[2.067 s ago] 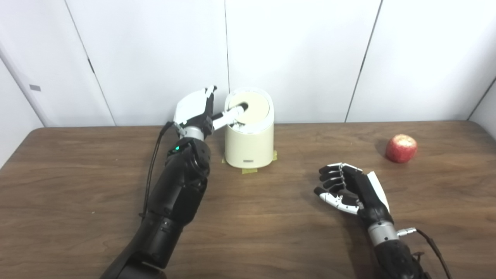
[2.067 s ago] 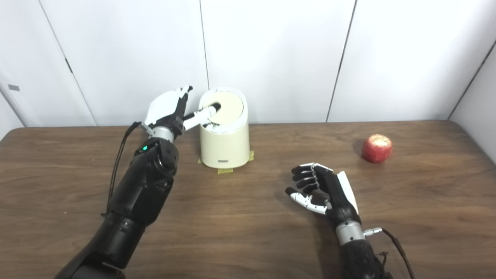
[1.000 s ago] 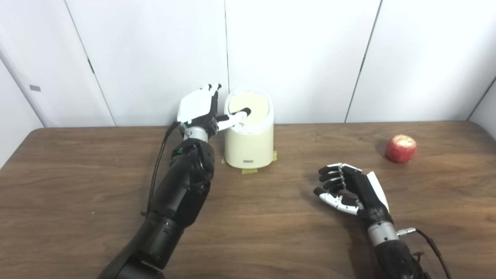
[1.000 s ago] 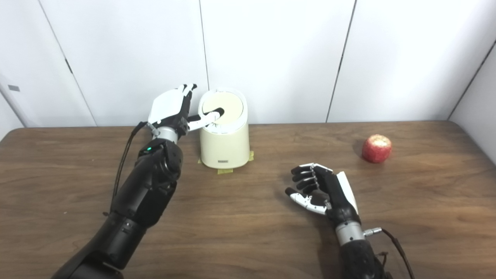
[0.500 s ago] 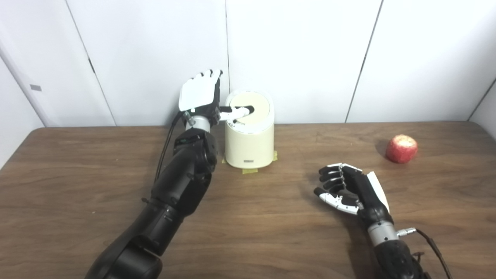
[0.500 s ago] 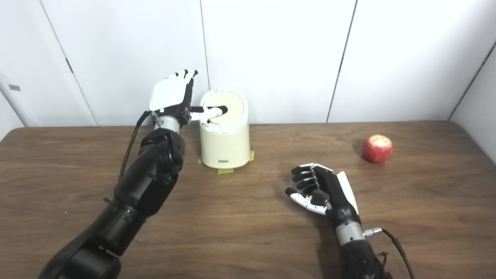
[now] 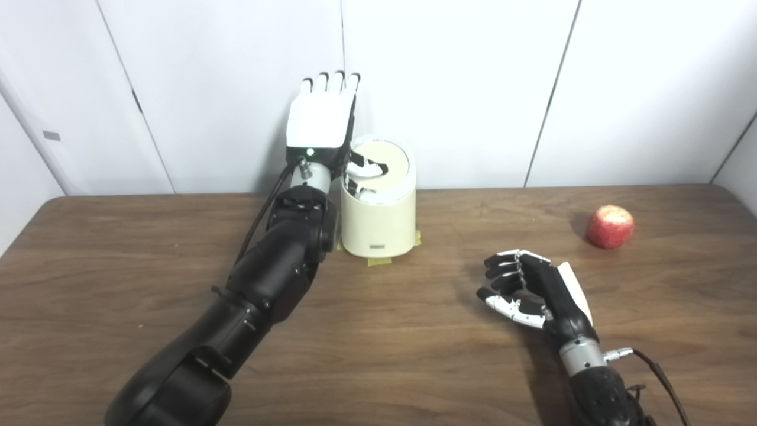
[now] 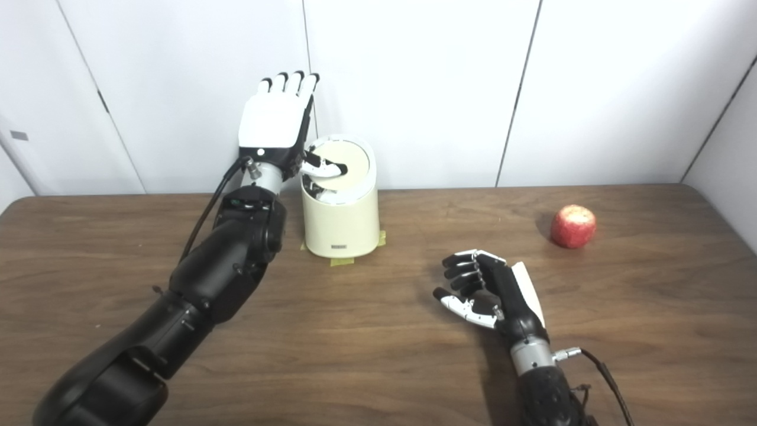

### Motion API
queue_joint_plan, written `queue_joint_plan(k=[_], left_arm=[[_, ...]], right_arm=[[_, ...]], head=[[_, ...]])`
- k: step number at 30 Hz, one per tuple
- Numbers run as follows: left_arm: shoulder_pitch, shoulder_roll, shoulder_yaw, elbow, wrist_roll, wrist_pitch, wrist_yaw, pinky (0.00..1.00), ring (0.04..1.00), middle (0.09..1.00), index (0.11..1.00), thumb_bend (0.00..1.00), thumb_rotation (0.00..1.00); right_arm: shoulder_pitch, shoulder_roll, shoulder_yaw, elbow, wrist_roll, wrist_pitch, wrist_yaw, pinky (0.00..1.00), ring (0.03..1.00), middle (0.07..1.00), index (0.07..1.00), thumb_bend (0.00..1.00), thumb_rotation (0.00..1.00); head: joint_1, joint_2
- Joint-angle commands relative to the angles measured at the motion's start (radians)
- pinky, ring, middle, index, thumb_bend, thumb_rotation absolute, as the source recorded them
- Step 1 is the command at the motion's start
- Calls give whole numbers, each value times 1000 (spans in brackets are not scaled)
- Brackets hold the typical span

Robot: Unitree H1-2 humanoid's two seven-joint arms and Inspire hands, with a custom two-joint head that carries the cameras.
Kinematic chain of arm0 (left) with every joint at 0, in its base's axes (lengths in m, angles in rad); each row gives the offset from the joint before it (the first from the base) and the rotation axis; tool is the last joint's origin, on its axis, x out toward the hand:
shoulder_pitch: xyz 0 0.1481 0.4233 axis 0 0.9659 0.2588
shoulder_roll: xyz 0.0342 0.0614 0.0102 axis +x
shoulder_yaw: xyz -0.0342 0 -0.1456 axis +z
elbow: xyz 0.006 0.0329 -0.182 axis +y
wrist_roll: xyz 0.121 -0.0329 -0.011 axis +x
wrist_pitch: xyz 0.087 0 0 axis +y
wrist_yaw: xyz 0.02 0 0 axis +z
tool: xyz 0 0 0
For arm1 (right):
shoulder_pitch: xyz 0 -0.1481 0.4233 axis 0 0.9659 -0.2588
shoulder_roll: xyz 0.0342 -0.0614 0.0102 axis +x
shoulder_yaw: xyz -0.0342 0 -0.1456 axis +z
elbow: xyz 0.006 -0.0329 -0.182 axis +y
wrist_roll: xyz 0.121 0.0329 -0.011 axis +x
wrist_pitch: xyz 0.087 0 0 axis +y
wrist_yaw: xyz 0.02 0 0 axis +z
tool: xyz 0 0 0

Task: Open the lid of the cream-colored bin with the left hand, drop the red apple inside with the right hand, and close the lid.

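Bin (image 7: pixel 379 222) lid (image 7: pixel 380 165) looks light and hinged, so my left hand (image 7: pixel 320 121), fingers straight, thumb on its edge, tips it while my right hand (image 7: pixel 532 288) waits half curled, empty.

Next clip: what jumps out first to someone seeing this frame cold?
The left hand stands raised against the white wall, fingers straight up, its thumb hooked over the lid of the cream-colored bin at the table's far edge. The red apple sits alone at far right on the wooden table. The right hand rests near the middle, fingers loosely curled, holding nothing.
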Motion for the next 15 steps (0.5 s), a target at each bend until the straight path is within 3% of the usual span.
queue_joint_plan(k=[1,2,4,10,15], left_arm=[[-5,7,31,-11,-20,8,-5,1000,1000,999,980,776,714],[-3,0,49,-17,-39,10,-9,1000,1000,998,976,728,883],[3,-21,100,-34,-87,11,-22,1000,1000,1000,974,718,970],[20,-136,353,-94,-265,12,-81,1000,1000,1000,967,733,1000],[31,-166,436,-113,-387,-13,-31,1000,1000,1000,989,682,1000]], right_arm=[[-25,1,2,-21,2,-8,5,480,537,572,582,312,9],[-25,2,2,-22,2,-6,5,481,538,574,583,313,17],[-25,4,-1,-20,8,-6,5,481,537,573,581,316,19],[-25,2,2,-20,3,-4,8,480,536,573,582,312,0],[-24,-1,4,-25,0,4,12,488,541,576,584,312,2]], head=[[-1,1],[-1,1],[0,1],[-2,1],[2,2]])
